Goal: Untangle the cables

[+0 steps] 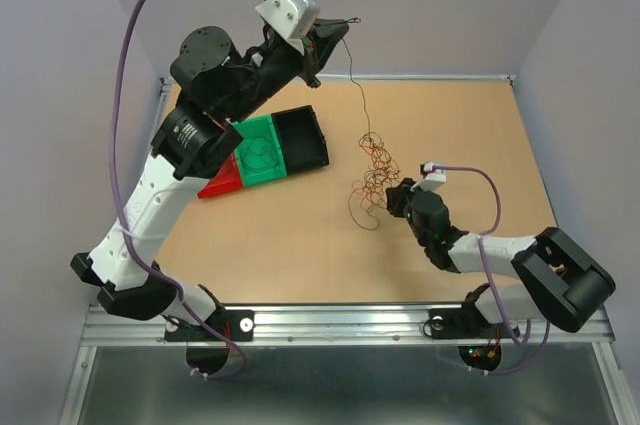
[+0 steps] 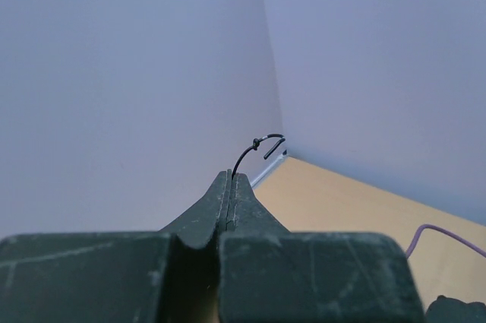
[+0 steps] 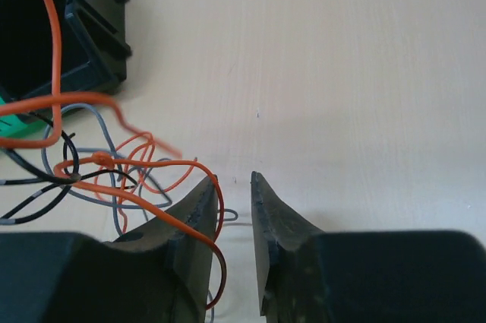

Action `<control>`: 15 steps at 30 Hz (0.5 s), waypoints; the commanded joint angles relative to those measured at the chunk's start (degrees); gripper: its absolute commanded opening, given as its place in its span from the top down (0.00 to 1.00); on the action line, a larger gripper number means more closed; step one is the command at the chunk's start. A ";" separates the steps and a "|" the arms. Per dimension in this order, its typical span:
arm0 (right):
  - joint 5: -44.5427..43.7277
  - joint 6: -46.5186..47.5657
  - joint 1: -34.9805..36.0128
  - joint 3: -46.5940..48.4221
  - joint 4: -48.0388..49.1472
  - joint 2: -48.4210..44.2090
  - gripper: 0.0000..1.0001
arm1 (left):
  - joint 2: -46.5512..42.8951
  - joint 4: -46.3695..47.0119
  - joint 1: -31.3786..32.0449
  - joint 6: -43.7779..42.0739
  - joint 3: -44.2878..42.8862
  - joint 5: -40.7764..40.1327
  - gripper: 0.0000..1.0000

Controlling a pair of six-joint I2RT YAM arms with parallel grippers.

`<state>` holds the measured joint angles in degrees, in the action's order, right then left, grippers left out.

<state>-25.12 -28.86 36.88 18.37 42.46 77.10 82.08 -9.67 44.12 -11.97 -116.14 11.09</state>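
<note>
Left gripper point(image 2: 230, 182) fills its wrist cam: jaws fully closed, pinching one dark strand point(image 1: 356, 75) near its end. A short tip w/ a small knot-like lump curls out past them. That arm's raised high over the far edge of the tabletop point(image 1: 470, 145), and the strand hangs from it down into the clump.

Left of centre, partly under that arm: sorting tray point(image 1: 300, 135), hard plastic, red/green/black compartments.

Centre-right: cables point(image 1: 378, 167) lie on the tabletop as a loose curly clump. Mostly orange, some dark + grey-ish, loops overlapping.

Right gripper point(image 3: 234, 180) sits low at the clump's near-right edge, jaws part open w/ a narrow gap. One orange loop is draped over the inner edge of one of its fingers point(image 3: 196, 207), not clamped afaict.

Handling est: hair-thin, near weightless, springy, prob slick insulation. Whole clump likely lifts if I pull one strand. Fragile-ish, so no yanking. Best hold imo is a free end or a single outer loop, pinched right at the tips, w/ the other gripper pinning the rest.

Tabletop is matte tan board, smooth. Fingers are dark, scuffed, wedge-shaped.
</note>
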 commanded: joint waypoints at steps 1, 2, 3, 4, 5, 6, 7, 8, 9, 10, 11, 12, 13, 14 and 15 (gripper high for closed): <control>-1.86 -0.06 0.47 -3.16 1.84 -5.37 0.67 | 1.15 1.32 -0.17 0.28 -0.32 -3.71 1.00; -1.51 0.12 0.47 -3.77 1.75 -6.60 0.65 | 1.15 1.58 -0.17 0.10 0.46 -3.88 1.00; -0.46 0.56 0.47 -4.39 1.75 -8.44 0.53 | 1.24 1.85 -0.17 0.01 0.73 -4.15 1.00; 0.16 1.61 0.47 -5.79 1.84 -11.50 0.46 | 1.24 2.37 -0.26 -0.16 1.08 -4.41 1.00; 1.03 2.31 0.47 -6.41 1.75 -13.53 0.38 | 1.41 2.46 -0.17 -0.34 1.35 -4.06 1.00; 3.74 3.28 0.47 -7.11 1.84 -15.30 0.23 | 1.59 2.38 -0.26 -0.25 1.44 -3.63 1.00; 5.25 4.77 0.47 -7.73 1.93 -18.79 0.17 | 1.85 2.12 -0.17 -0.34 1.44 -2.66 1.00; 8.13 5.65 0.56 -8.61 1.93 -20.39 0.11 | 2.20 1.94 -0.17 -0.16 1.35 -2.05 1.00; 9.64 6.35 0.47 -8.96 1.93 -21.72 0.08 | 2.46 1.68 -0.17 -0.08 1.35 -1.52 1.00; 11.05 8.10 0.47 -9.14 2.01 -23.12 0.07 | 2.64 1.24 -0.17 -0.07 1.35 -0.73 1.00; 12.63 8.73 0.56 -9.32 1.93 -25.05 0.05 | 2.90 1.15 -0.17 0.01 1.44 -0.29 1.00; 15.60 9.43 0.56 -9.23 2.01 -25.77 0.03 | 2.99 1.15 -0.17 0.45 1.70 -0.19 1.00; 17.46 10.92 0.47 -8.88 2.02 -26.12 0.02 | 2.99 1.15 -0.17 0.45 1.96 0.42 1.00; 20.35 11.63 0.56 -7.75 2.10 -26.04 0.01 | 3.08 1.15 -0.17 0.45 2.14 0.42 1.00; 21.60 12.68 0.47 -6.87 2.10 -25.77 0.01 | 3.08 1.23 -0.17 0.54 2.23 0.60 1.00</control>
<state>-12.82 -21.76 36.88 10.28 42.33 51.66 86.19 -11.03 44.10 -11.90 -113.97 9.72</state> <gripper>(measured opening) 0.985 0.018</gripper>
